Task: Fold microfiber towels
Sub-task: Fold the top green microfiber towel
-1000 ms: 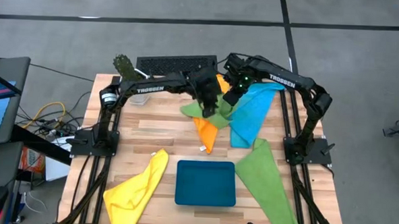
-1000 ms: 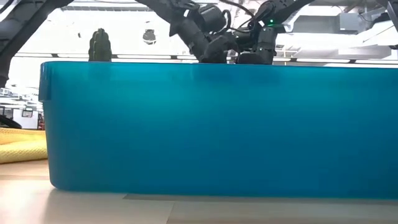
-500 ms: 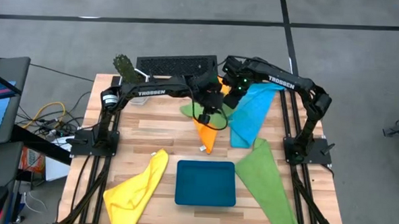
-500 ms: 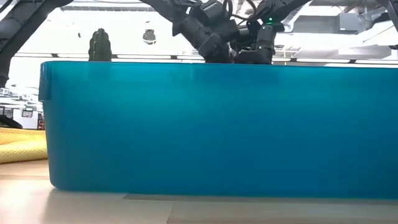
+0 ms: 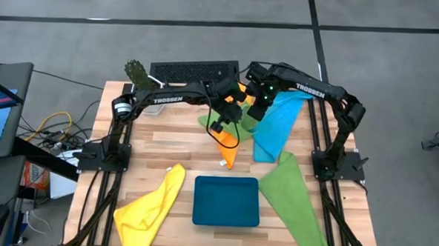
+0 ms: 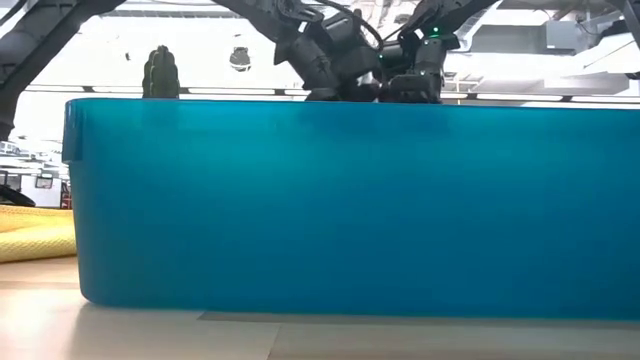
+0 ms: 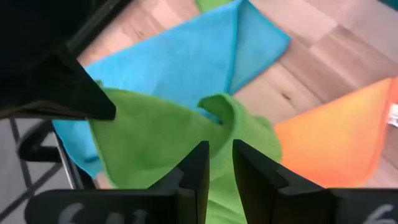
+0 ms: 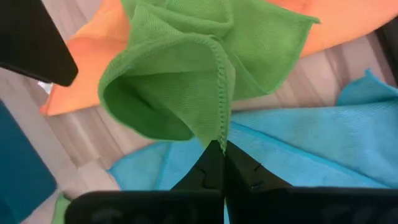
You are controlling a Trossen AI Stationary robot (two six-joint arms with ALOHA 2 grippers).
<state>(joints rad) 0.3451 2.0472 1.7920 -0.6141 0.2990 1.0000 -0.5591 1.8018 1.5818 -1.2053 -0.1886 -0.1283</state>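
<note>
Both grippers work the same green towel (image 5: pixel 238 122) at the far middle of the table (image 5: pixel 174 143). Right gripper (image 8: pixel 222 149) has its jaws pinched tight on a hemmed edge of that towel, so the cloth hangs off it in a loose cone. Left gripper (image 7: pixel 217 163) sits at another part of the same towel; its fingers stand narrow with green cloth beyond them, not gripped. Probably each arm takes an edge so the towel can be lifted, spread flat and then folded; fold itself not started, the cloth is bunched.

Under and beside it: blue towel (image 5: pixel 275 125) to the right, orange towel (image 5: pixel 226 144) toward the near side, both flat on the wood and partly overlapped by the green one. Second green towel (image 5: pixel 290 196) lies near the right front, yellow towel (image 5: pixel 149 209) near the left front, both rumpled, unfolded. Teal tray (image 5: pixel 226 200) sits at front centre, apart from the work.

Hidden: the low view is almost all tray wall (image 6: pixel 340 200); only the arm wrists show above it, no towel contact visible. In the high view the arms cover the grip point. Orange towel's far end is under the arms.
</note>
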